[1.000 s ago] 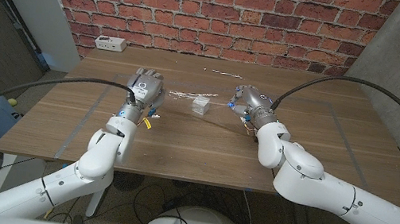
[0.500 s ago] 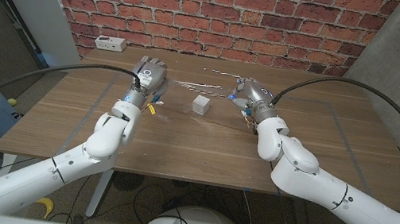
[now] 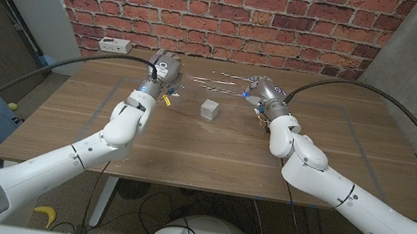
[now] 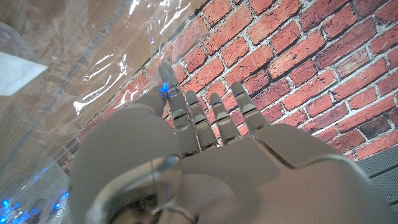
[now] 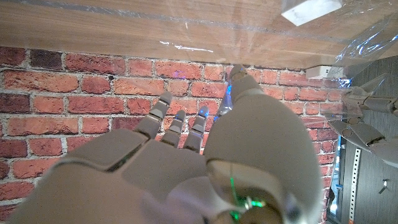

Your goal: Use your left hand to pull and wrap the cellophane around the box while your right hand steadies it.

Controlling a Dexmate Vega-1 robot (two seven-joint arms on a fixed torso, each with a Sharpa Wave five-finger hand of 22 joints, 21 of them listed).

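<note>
Two hands raised over wooden bench [image 3: 212,147] | brick wall [image 3: 225,10] behind | left hand [image 3: 163,72] and right hand [image 3: 262,88] pinch cellophane [image 3: 213,88] | box [image 3: 210,109] beneath | film edges hard to trace

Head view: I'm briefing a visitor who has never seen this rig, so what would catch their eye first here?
First, the two white robot arms, whose left hand and right hand hold a clear, glinting cellophane sheet raised between them over the far part of the wooden table. Below that sheet sits a small white cube-shaped box on the wood. A red brick wall closes the scene behind.
</note>
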